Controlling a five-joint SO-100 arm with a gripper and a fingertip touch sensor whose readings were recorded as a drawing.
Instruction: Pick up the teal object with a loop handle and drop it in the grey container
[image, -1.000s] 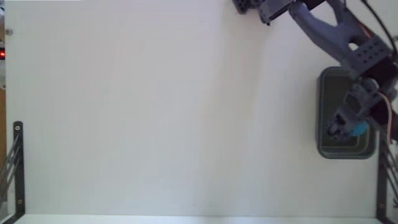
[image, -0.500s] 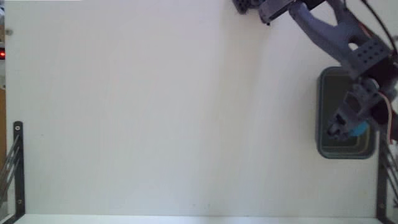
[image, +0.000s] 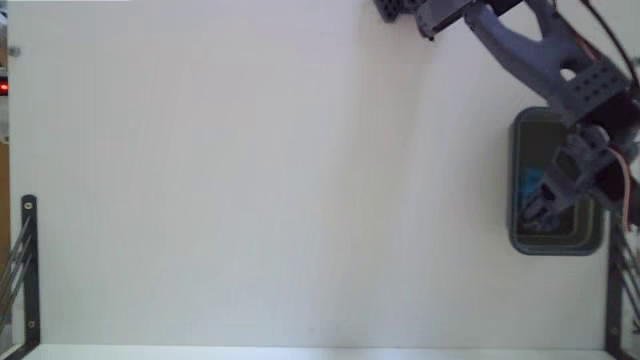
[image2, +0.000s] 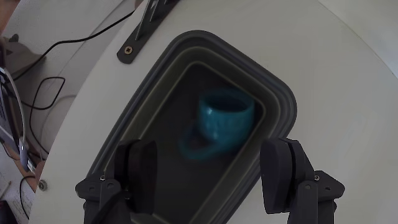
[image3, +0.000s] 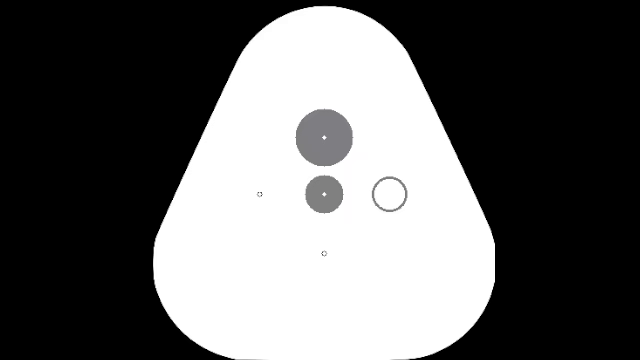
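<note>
The teal object with a loop handle (image2: 221, 124) is a small cup, blurred in the wrist view, inside the grey container (image2: 281, 99). In the fixed view the teal object (image: 528, 183) shows at the left inside of the grey container (image: 517, 240) at the table's right edge. My gripper (image2: 211, 171) hangs above the bin, open, with nothing between its two dark fingers (image2: 140, 171). In the fixed view the gripper (image: 545, 208) reaches over the bin from the upper right.
The white table (image: 250, 180) stretches left of the bin. Black metal brackets (image: 28, 270) stand at the lower left and lower right (image: 612, 300) edges. In the wrist view a bracket (image2: 146, 25) and cables (image2: 43, 87) lie beyond the table's edge.
The teal object was held in the gripper over the bin's lower right; now it has left the jaws and lies inside the bin, further left. The gripper has opened.
</note>
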